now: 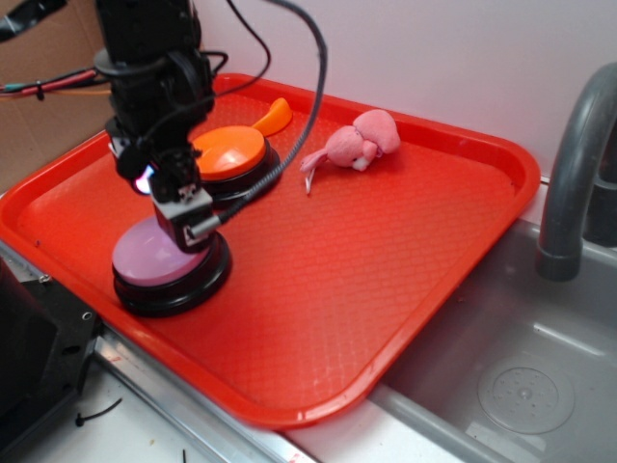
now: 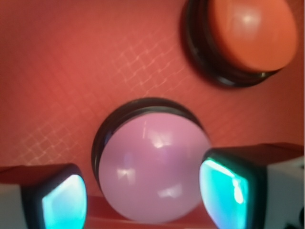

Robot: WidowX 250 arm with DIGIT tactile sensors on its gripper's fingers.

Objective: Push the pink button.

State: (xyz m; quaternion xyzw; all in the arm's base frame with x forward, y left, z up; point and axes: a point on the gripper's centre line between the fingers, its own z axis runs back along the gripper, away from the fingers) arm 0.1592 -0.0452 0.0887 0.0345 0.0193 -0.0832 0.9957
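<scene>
The pink button point(image 1: 154, 258), a pale pink-lilac dome on a black base, sits at the near left of the red tray point(image 1: 405, 260). My gripper point(image 1: 185, 218) hangs straight over it, its tip at the dome's top; I cannot tell whether it presses. In the wrist view the dome point(image 2: 152, 162) fills the gap of the gripper point(image 2: 143, 196). The jaws stand wide open and empty, one finger point(image 2: 64, 200) left of the dome and one point(image 2: 224, 191) right of it.
An orange-topped button point(image 1: 229, 151) stands just behind the pink one and also shows in the wrist view point(image 2: 250, 33). A small pink plush toy point(image 1: 359, 143) lies at the tray's back. A grey sink point(image 1: 521, 376) and faucet point(image 1: 574, 174) are to the right.
</scene>
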